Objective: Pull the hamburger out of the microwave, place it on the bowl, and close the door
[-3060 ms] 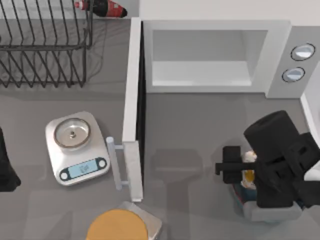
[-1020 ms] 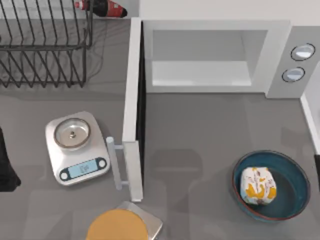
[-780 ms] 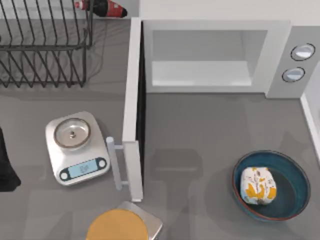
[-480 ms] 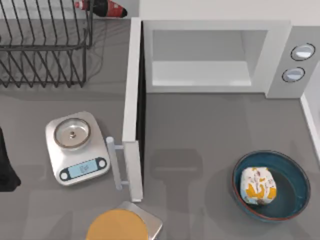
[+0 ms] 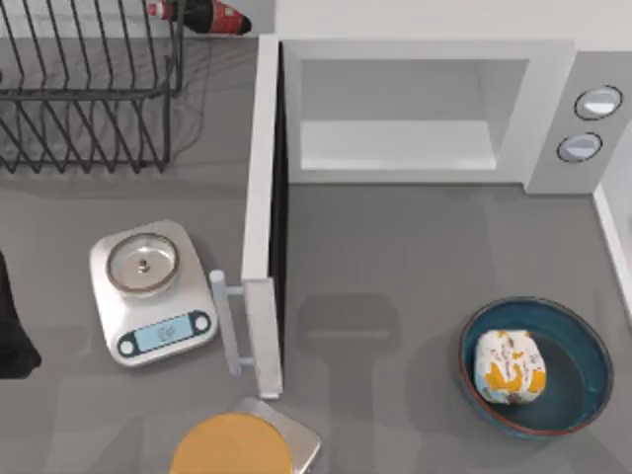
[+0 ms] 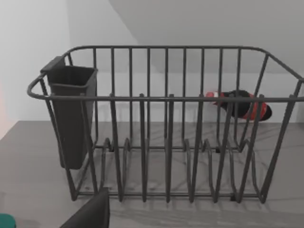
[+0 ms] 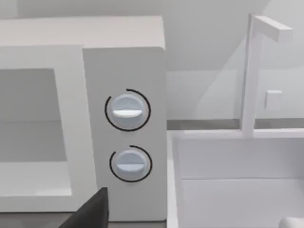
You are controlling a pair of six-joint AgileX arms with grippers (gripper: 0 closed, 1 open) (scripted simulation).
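Observation:
The hamburger (image 5: 511, 367), wrapped in white paper with orange marks, lies inside the blue bowl (image 5: 583, 341) at the front right of the table. The white microwave (image 5: 553, 69) stands at the back with its pale cavity (image 5: 395, 109) bare. Its door (image 5: 262, 217) is swung fully open toward the front, and the bar handle (image 5: 229, 326) faces left. My left arm (image 5: 12, 336) is parked at the table's left edge. A dark part of my left gripper (image 6: 90, 214) faces the dish rack. A dark part of my right gripper (image 7: 92, 213) faces the microwave's two knobs (image 7: 127, 110).
A black wire dish rack (image 5: 89, 99) with a cola bottle (image 5: 202, 17) behind it fills the back left. A silver scale (image 5: 153, 291) sits left of the door. An orange disc (image 5: 232, 446) lies at the front. A white basin (image 7: 237, 180) stands right of the microwave.
Three seconds ago my right gripper hung over the bowl with the hamburger. It has since pulled out of the top view, leaving the hamburger in the bowl. Over the last second nothing moved.

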